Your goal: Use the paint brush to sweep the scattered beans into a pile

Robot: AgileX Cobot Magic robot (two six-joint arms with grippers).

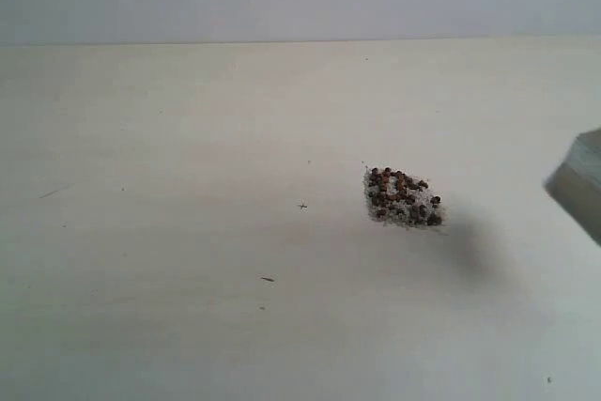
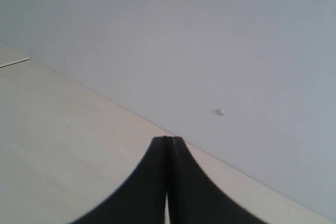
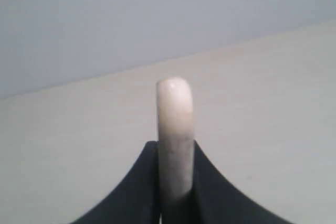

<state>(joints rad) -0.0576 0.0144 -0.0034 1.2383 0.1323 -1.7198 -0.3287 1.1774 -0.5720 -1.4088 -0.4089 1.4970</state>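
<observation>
Beans (image 1: 404,199) sit in one tight pile on the bench (image 1: 188,279). Right gripper (image 3: 175,145) is clamped on the paint brush (image 3: 174,108) handle, whose end pokes out past the jaws. Blurred grey shape (image 1: 577,183) right of the pile, apart from it, is likely the brush head, so the right arm is nearer. Left gripper (image 2: 168,140) is clenched and empty, with the pile out of its view.

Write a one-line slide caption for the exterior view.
Beans gathered in one small pile on the pale table; brush edge at right.
</observation>
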